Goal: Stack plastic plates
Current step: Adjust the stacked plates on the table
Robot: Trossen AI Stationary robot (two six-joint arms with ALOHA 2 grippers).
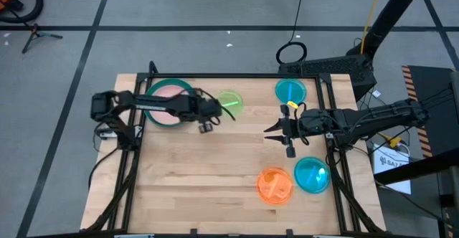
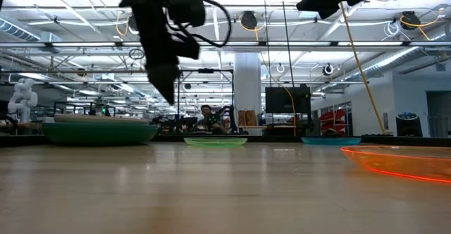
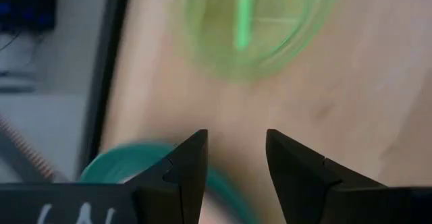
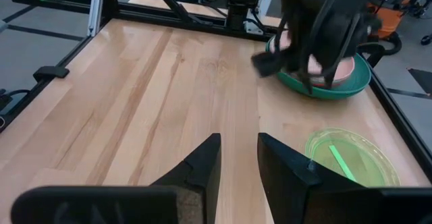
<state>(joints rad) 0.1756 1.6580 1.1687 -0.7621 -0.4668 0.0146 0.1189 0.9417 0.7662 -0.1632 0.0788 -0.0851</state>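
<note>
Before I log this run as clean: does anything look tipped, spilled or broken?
Nothing stands out. The stack of larger plates, lime plate, orange plate and two blue plates lie flat, apart, on the table.

Stacked at the far left: teal plate (image 1: 166, 103) with pink plate (image 1: 166, 94) nested inside. Lime plate (image 1: 230, 102) just beside. Two blue plates (image 1: 290, 90) (image 1: 312, 175) lying flat right; orange plate (image 1: 275, 186) touching the nearer.

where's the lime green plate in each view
High view: lime plate at the table's far edge, just right of the left gripper.
Low view: flat green disc at centre.
Left wrist view: blurred, beyond the open fingers.
Right wrist view: near the right finger.
Shared landmark: the teal-rimmed plate stack beside it.
</note>
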